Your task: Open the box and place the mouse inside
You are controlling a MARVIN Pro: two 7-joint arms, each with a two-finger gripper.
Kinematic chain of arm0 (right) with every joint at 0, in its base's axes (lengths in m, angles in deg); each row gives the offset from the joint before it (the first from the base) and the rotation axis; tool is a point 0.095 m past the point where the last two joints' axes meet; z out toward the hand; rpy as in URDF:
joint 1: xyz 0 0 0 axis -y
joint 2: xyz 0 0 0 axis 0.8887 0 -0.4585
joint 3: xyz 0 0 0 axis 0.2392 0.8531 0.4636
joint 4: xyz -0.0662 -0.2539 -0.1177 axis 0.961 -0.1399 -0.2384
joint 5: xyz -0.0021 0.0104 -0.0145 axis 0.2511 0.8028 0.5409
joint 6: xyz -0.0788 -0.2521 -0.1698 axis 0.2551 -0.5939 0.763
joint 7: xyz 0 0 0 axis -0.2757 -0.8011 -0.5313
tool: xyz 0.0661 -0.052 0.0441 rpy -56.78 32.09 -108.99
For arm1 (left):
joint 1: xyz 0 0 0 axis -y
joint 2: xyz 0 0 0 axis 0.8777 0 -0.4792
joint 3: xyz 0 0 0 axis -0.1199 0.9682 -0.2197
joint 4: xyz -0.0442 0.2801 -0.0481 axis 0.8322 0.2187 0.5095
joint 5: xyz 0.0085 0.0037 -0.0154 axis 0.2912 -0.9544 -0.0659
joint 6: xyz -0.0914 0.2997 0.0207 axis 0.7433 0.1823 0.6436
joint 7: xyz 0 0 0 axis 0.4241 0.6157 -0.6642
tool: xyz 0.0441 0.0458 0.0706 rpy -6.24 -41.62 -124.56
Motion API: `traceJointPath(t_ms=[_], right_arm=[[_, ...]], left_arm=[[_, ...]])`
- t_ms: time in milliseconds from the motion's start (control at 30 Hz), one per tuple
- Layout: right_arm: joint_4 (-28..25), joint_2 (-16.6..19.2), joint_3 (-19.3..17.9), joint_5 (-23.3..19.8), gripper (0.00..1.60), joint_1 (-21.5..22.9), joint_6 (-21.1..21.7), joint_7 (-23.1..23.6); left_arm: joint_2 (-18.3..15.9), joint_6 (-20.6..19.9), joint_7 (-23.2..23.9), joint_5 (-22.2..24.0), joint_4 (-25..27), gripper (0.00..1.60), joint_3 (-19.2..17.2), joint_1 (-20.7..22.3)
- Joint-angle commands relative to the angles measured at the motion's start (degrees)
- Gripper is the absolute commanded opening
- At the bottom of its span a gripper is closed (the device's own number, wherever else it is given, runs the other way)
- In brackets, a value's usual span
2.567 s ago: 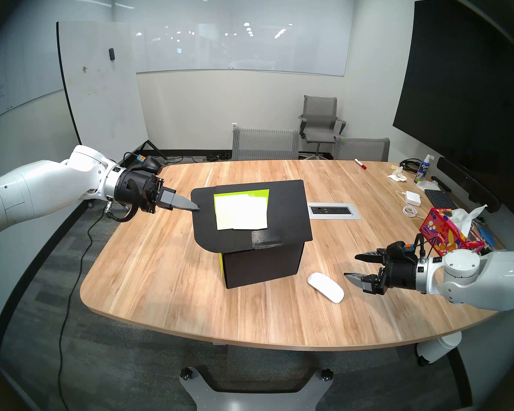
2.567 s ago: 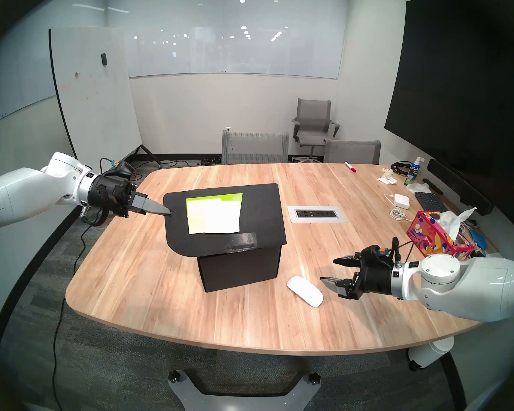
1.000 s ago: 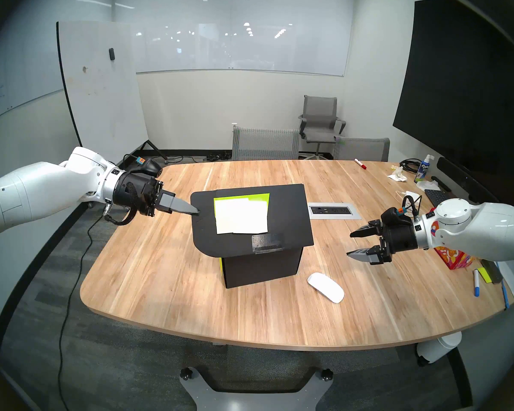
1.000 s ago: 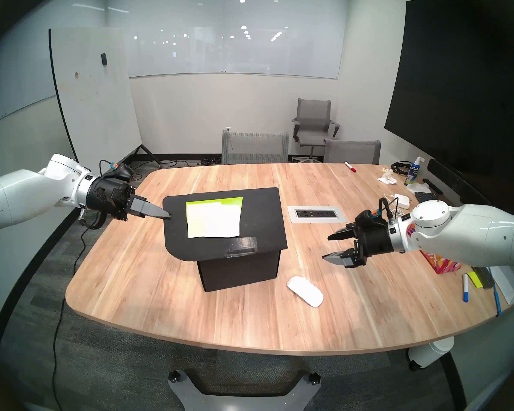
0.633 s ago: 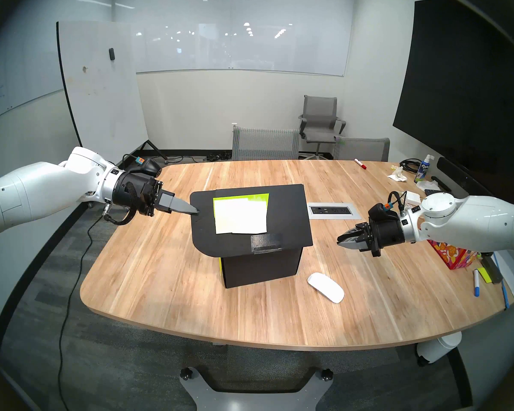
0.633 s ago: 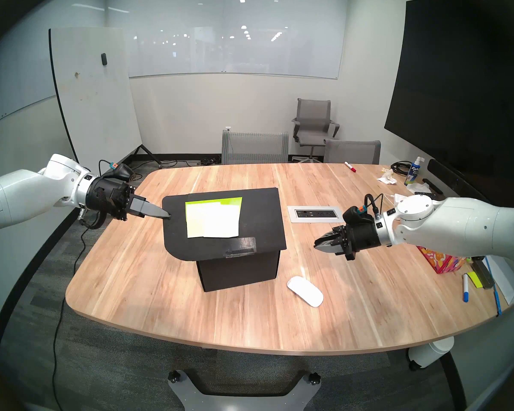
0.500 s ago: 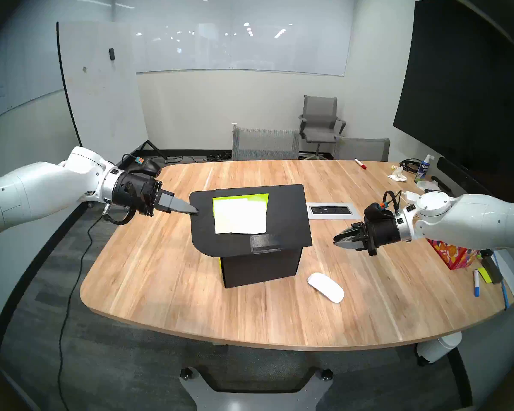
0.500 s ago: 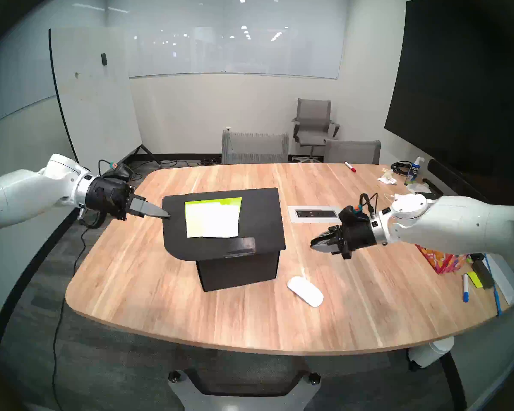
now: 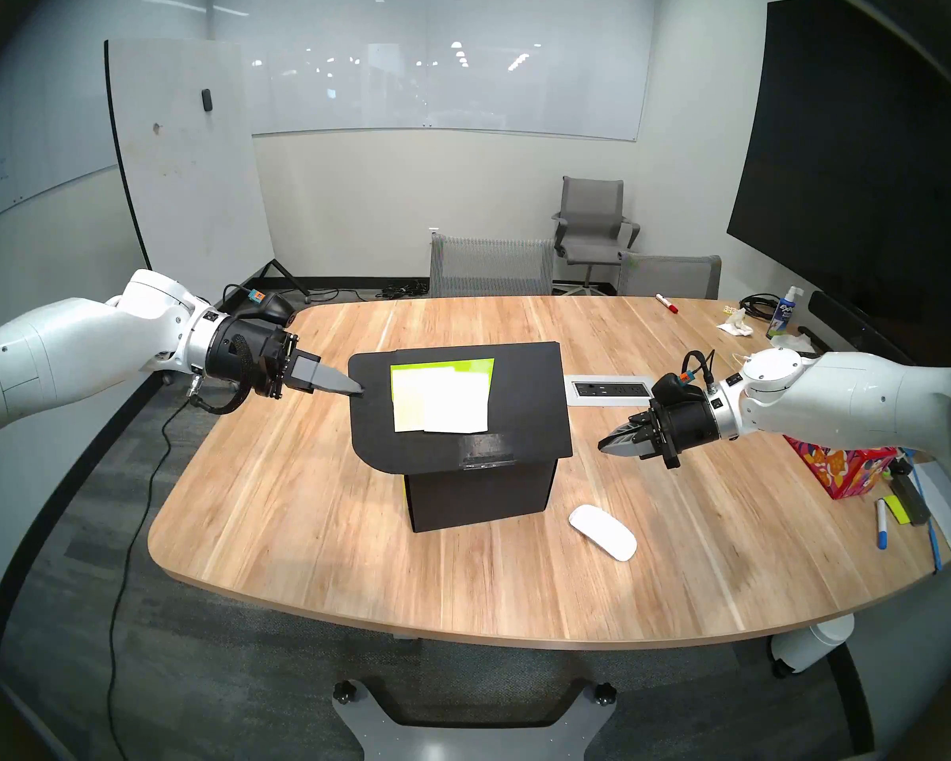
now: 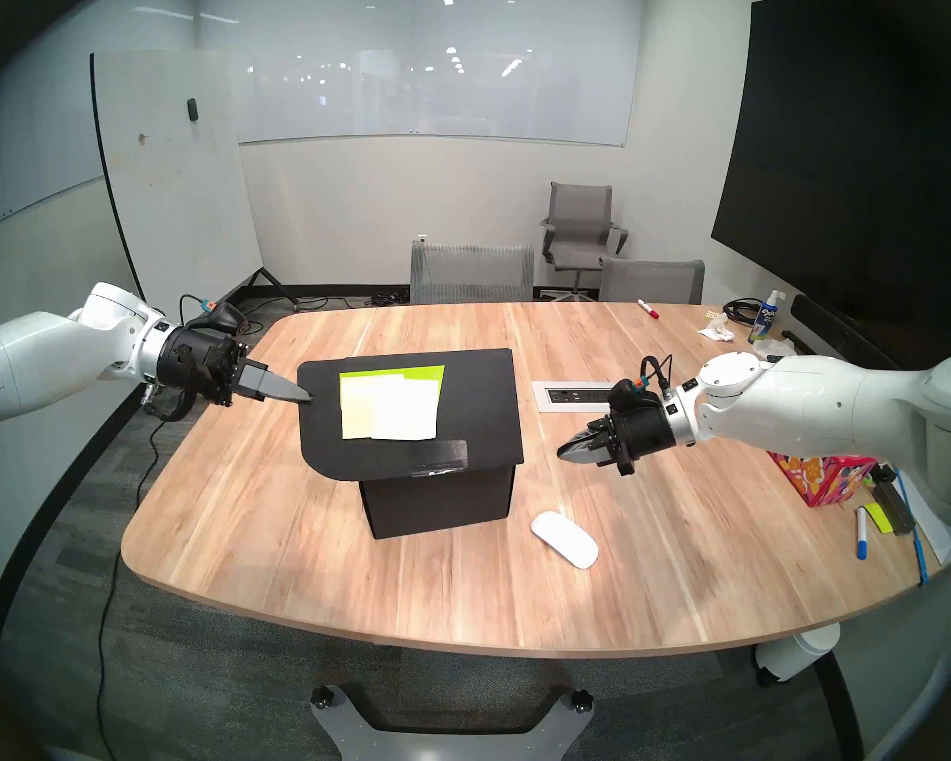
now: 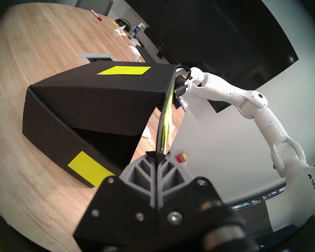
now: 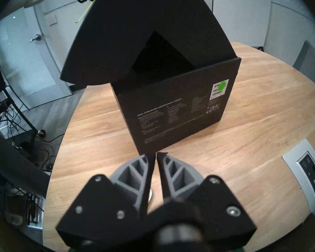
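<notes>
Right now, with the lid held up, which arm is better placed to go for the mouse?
Right. The left gripper is shut on the box flap; the right gripper holds nothing and hangs above the table near the mouse.

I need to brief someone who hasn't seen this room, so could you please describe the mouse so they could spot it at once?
Start at the wooden table and find the black box near its middle. The mouse lies flat on the wood beside the box's right near corner. It is a low, glossy white oval with no cable, unlike the tissue box and the markers at the right edge.
</notes>
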State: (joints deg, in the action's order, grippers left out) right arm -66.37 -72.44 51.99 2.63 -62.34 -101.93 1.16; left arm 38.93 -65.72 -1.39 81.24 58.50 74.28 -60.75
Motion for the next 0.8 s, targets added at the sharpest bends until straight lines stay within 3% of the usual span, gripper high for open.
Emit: traceJointPath(t_ms=[0, 33, 767], right_arm=[[4.78, -3.90, -1.54, -1.30, 1.31, -0.77, -0.98, 3.27], [6.36, -4.69, -1.81, -1.45, 1.60, -1.18, -1.26, 4.33], [18.81, -11.63, -3.73, -1.61, 1.60, -3.82, -3.25, 13.35]], left_arm=[[-0.60, -0.34, 5.92, -0.20, 0.37, 0.00, -0.89, 1.49], [-0.78, -0.48, 5.90, -0.21, 0.49, 0.00, -0.91, 1.58], [-4.88, -3.26, 2.86, 1.63, 4.46, 0.00, -1.81, 2.77]])
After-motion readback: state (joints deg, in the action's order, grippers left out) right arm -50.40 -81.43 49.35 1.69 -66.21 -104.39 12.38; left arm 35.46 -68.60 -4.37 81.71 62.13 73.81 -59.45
